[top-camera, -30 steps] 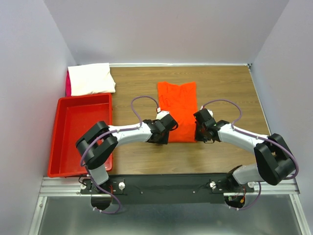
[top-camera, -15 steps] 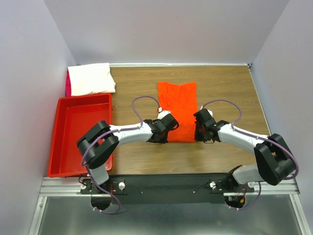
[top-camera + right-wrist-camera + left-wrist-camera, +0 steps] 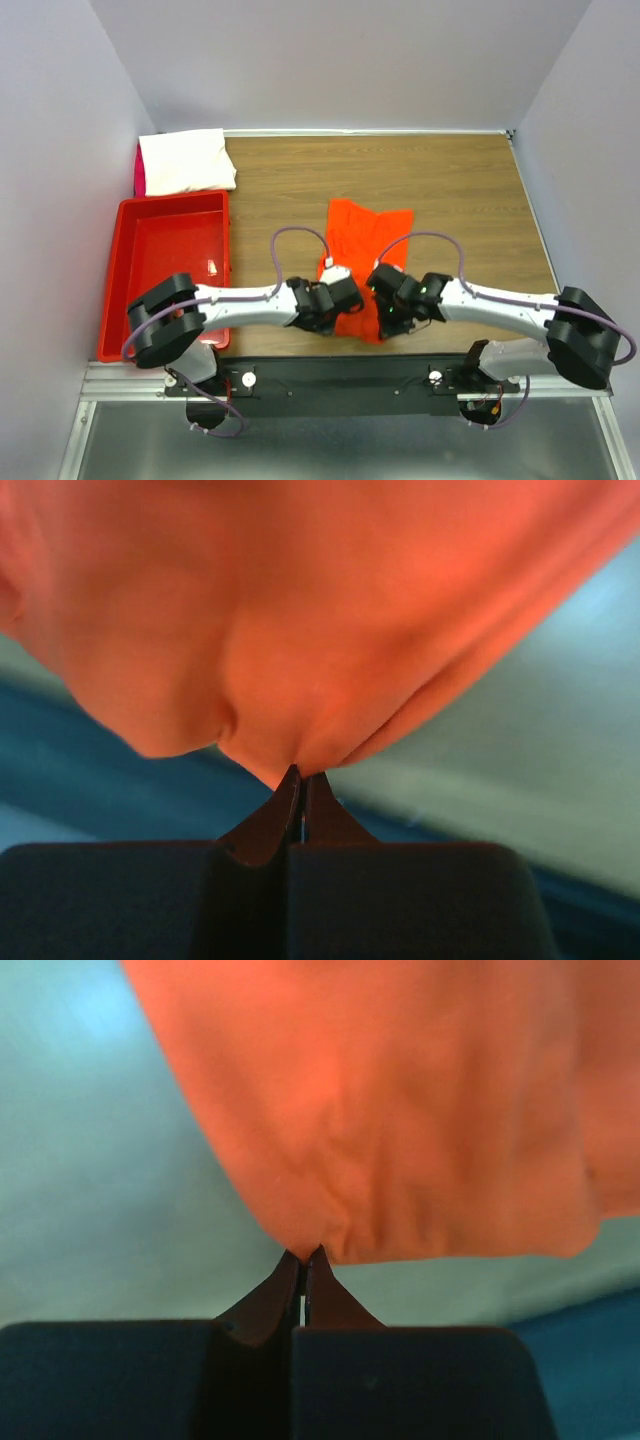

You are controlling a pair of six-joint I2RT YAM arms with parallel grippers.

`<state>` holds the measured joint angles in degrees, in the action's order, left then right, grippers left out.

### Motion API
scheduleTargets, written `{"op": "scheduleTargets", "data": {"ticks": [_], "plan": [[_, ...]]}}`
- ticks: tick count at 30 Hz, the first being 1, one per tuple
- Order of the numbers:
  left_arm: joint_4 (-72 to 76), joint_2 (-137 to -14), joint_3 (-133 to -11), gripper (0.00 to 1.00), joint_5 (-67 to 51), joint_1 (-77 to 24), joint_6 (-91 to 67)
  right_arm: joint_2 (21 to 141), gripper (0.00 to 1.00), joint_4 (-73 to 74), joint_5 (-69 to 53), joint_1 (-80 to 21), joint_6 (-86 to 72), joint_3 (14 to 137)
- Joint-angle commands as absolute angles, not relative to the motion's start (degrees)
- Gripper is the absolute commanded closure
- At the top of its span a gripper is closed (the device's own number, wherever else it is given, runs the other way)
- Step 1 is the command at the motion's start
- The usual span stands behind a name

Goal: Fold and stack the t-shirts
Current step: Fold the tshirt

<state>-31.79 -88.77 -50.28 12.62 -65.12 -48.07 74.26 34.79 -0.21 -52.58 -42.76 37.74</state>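
The orange-red t-shirt point(image 3: 362, 238) lies in the middle of the table, its near end lifted and drawn toward the arms. My left gripper point(image 3: 345, 296) is shut on the shirt's near-left corner point(image 3: 300, 1245). My right gripper point(image 3: 380, 300) is shut on the near-right corner point(image 3: 290, 760). Both wrist views show orange cloth point(image 3: 300, 620) hanging from tightly closed jaws. A white t-shirt point(image 3: 186, 160) lies folded at the far left, on top of a pink one point(image 3: 140, 172) that barely shows.
A red plastic bin point(image 3: 140, 300) sits along the table's left side, near the left arm's elbow. Grey walls close in the table on three sides. The black base rail point(image 3: 340, 380) runs along the near edge.
The left gripper has shut on the shirt's corner. Both grippers have pulled back toward the near edge and closer together, dragging and lifting the shirt's near end.
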Motion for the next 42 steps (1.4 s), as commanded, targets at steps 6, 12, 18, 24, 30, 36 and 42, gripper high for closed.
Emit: {"op": "scheduleTargets", "data": {"ticks": [6,12,18,24,30,36,42], "plan": [[-48.95,-71.20,-50.36,1.00,5.45,-79.54,-66.26,65.58,0.99,57.61,-3.09,-74.09,-64.42,46.30],[-48.43,-67.06,-55.54,1.00,8.26,-72.61,-59.52,67.23,0.99,72.76,11.50,-68.47,-58.90,62.57],[-44.48,-69.96,-63.10,1.00,9.49,-63.12,-46.61,67.23,0.99,73.39,15.47,-59.34,-51.69,66.53],[-40.35,-76.46,-69.33,1.00,8.18,-55.29,-38.42,69.78,0.99,72.25,17.40,-52.93,-47.12,67.59],[-38.23,-83.49,-75.58,1.00,6.94,-51.95,-32.70,70.31,0.99,69.00,16.53,-45.11,-41.24,67.23],[-37.97,-89.20,-83.75,1.00,6.85,-50.19,-28.31,72.24,0.99,67.42,15.64,-38.16,-35.17,68.90],[-37.97,-98.08,-92.36,1.00,6.77,-48.26,-25.05,74.44,0.99,63.91,13.36,-28.94,-27.88,69.43]]}}
